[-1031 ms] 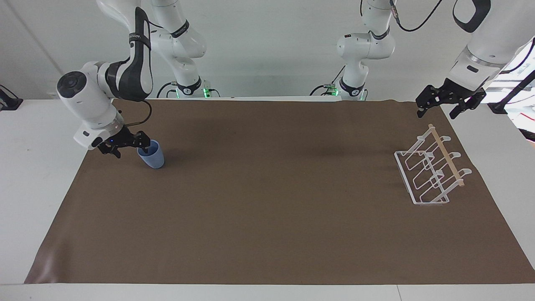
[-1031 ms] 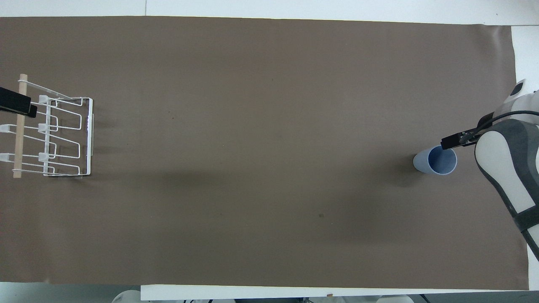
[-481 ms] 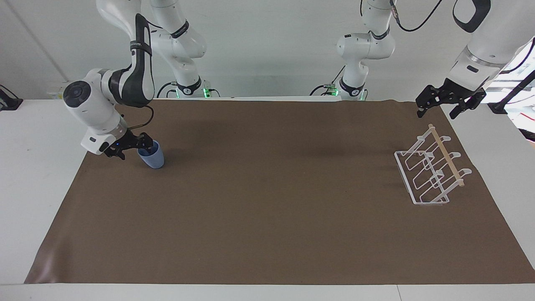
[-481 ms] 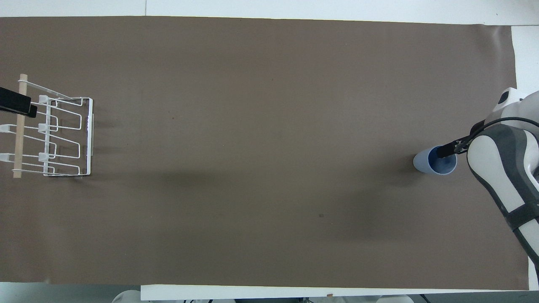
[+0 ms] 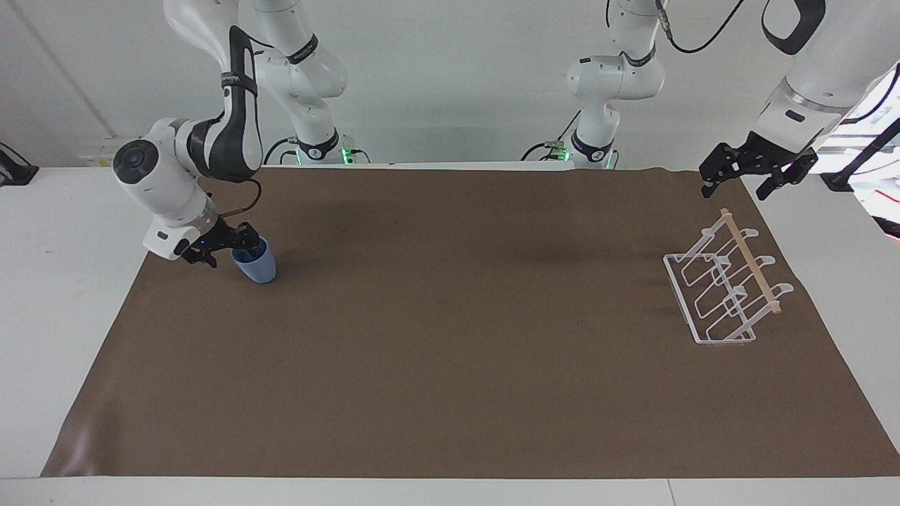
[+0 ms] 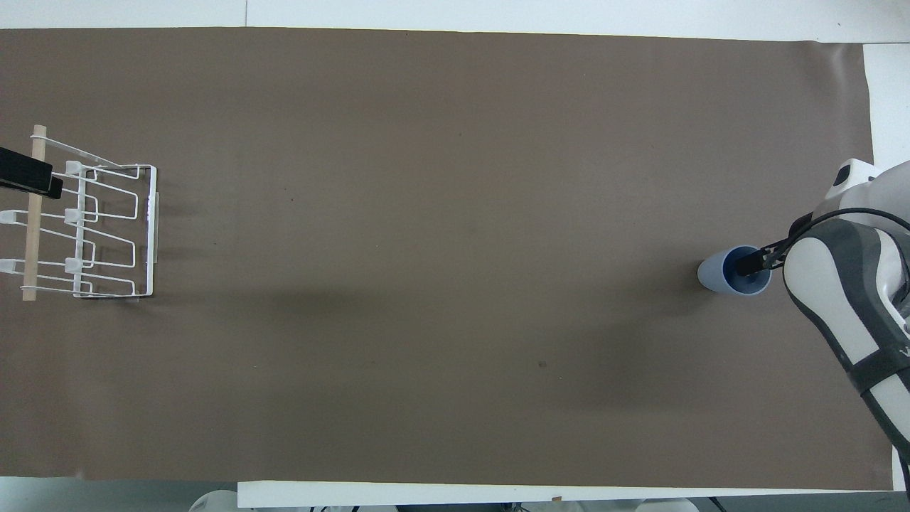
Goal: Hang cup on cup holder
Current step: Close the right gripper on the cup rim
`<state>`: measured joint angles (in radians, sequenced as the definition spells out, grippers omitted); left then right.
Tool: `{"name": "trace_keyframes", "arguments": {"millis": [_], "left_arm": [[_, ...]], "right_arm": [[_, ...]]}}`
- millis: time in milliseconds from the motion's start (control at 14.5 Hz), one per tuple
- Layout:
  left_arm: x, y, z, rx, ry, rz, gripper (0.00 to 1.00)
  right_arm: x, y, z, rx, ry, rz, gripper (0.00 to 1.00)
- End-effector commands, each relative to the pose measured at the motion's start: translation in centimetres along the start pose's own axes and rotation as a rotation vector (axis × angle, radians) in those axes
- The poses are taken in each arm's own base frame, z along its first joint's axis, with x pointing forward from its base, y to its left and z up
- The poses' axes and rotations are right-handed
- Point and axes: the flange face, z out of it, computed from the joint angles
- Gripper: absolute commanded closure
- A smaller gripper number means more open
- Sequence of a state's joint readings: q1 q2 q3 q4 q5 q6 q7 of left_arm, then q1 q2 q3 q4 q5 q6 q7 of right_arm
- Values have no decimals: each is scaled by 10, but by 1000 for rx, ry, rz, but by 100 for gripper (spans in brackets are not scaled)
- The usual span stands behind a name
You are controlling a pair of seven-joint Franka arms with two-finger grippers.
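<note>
cup [image 5: 257,265] upright, mouth up | right gripper [image 5: 226,247] apparently straddling rim

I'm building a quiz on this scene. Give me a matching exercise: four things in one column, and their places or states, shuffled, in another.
1. cup
2. cup holder
3. right gripper
4. left gripper

a. raised in the air near the holder, waiting
b. at the cup's rim, one finger inside
c. upright on the mat, at the right arm's end
d. empty, at the left arm's end

Pairs: 1-c, 2-d, 3-b, 4-a
</note>
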<state>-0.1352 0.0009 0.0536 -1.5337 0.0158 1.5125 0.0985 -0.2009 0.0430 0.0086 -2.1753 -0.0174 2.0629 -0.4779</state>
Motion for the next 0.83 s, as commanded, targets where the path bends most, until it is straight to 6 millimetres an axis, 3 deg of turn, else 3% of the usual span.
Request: {"name": "trace_keyframes", "arguments": {"millis": [0,412,619,756], "left_arm": [[-4,-3,-4,16,-4,1,0],[-4,-3,-4,16,-4,1,0],[-4,-3,-4,16,-4,3,0],[-4,-3,-4,16,-4,0,0]], "right_arm": [[-12,7,4,5,13,-19,32],[-13,-1,9,10,1,-19,98],[-12,-1,7,12,-4,-19,100],[-6,-1,-7,17,-15,-33,100]]}}
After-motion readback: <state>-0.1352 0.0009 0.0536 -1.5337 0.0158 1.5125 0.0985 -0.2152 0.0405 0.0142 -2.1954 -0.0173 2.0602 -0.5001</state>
